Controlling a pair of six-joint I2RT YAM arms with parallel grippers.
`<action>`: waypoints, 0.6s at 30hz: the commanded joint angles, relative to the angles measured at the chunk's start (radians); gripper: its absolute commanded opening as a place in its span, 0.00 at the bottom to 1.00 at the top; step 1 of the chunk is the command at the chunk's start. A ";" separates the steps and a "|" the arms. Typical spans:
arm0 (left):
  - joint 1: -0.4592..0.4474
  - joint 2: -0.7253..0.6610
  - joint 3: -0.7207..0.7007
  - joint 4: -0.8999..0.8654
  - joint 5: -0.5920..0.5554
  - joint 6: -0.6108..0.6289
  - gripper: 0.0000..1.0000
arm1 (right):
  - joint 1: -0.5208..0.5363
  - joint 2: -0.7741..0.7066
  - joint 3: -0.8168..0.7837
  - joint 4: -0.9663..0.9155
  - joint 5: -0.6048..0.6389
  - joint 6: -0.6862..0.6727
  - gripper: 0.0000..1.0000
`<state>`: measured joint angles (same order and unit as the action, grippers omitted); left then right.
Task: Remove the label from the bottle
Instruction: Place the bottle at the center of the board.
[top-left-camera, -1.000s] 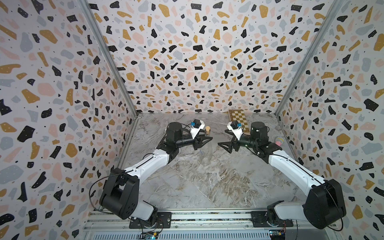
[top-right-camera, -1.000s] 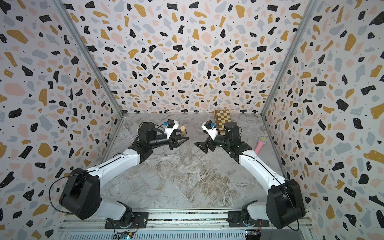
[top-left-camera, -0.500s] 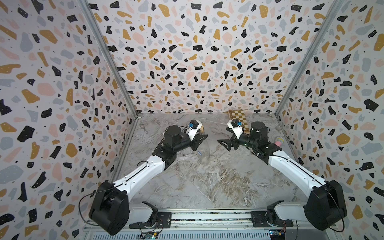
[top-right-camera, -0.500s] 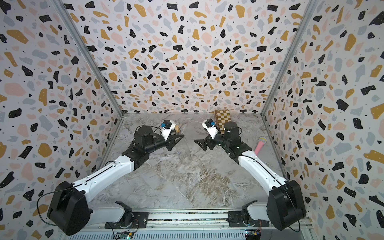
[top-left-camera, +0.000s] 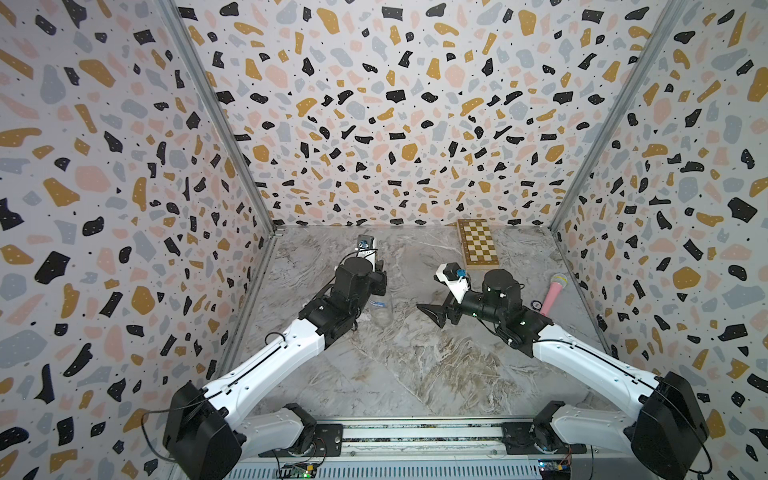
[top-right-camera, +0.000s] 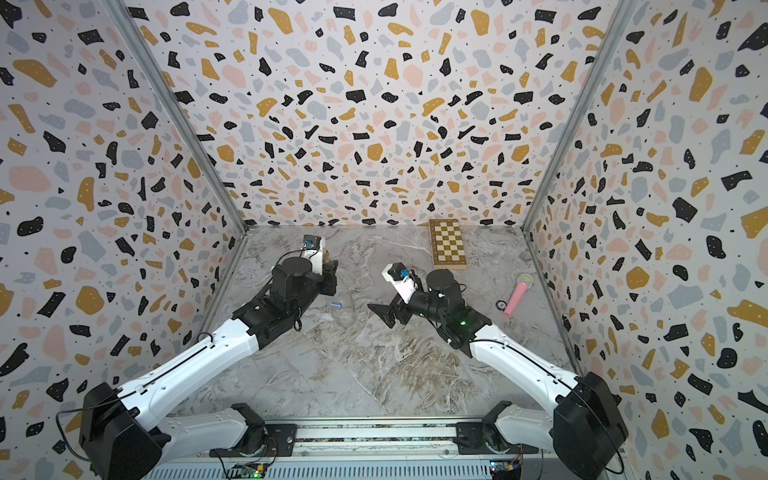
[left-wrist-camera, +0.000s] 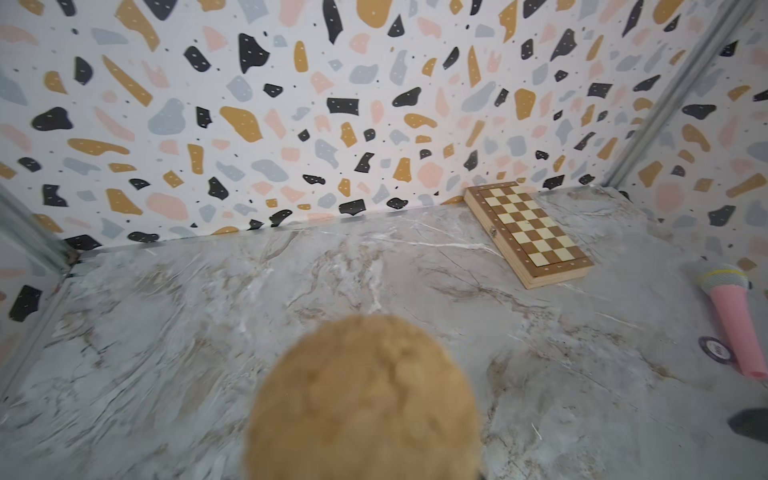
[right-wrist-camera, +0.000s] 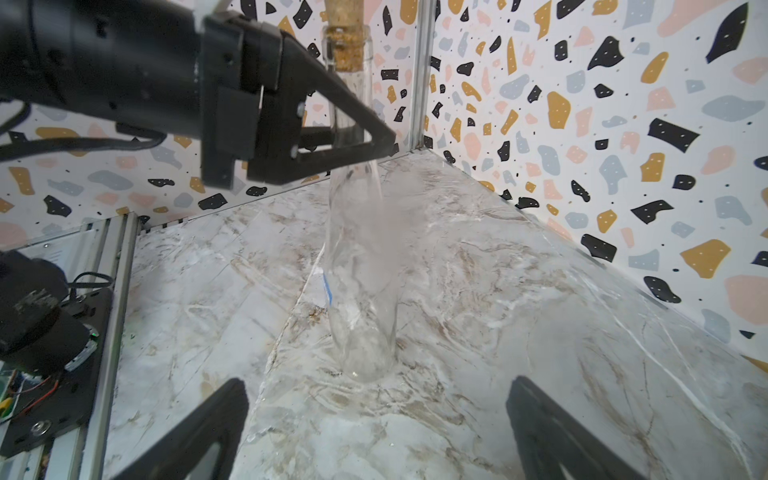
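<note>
Shifted leftward, left hand (right-wrist-camera: 353, 140) is pinching neck of tall clear glass bottle (right-wrist-camera: 362, 257) | right hand (top-right-camera: 384, 313) is hanging spread, bottle's 3 o'clock | likely slippery, fragile: pinch edge of small blue sticker label (top-right-camera: 335, 304)

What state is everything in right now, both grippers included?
bottle: standing on its base.
cork: seated in the neck.
label: on the bottle's body, not yet peeled.
left gripper: shut, fingers clamped on the bottle's neck.
right gripper: open, empty, facing the bottle.
chessboard: folded shut, lying flat.
microphone: lying on its side.
</note>
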<state>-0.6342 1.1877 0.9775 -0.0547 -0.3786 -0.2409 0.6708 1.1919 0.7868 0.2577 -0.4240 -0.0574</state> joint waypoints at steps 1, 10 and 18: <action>-0.023 -0.047 0.011 0.074 -0.136 -0.053 0.00 | 0.024 -0.028 -0.026 0.079 -0.019 -0.009 0.98; -0.076 -0.026 0.061 -0.047 -0.380 -0.152 0.00 | 0.097 0.026 -0.082 0.171 -0.108 -0.094 0.91; -0.130 0.030 0.134 -0.209 -0.535 -0.361 0.00 | 0.105 0.076 -0.103 0.213 -0.156 -0.128 0.81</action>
<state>-0.7452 1.2407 1.0676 -0.2905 -0.8017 -0.5037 0.7712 1.2697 0.6918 0.4351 -0.5381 -0.1566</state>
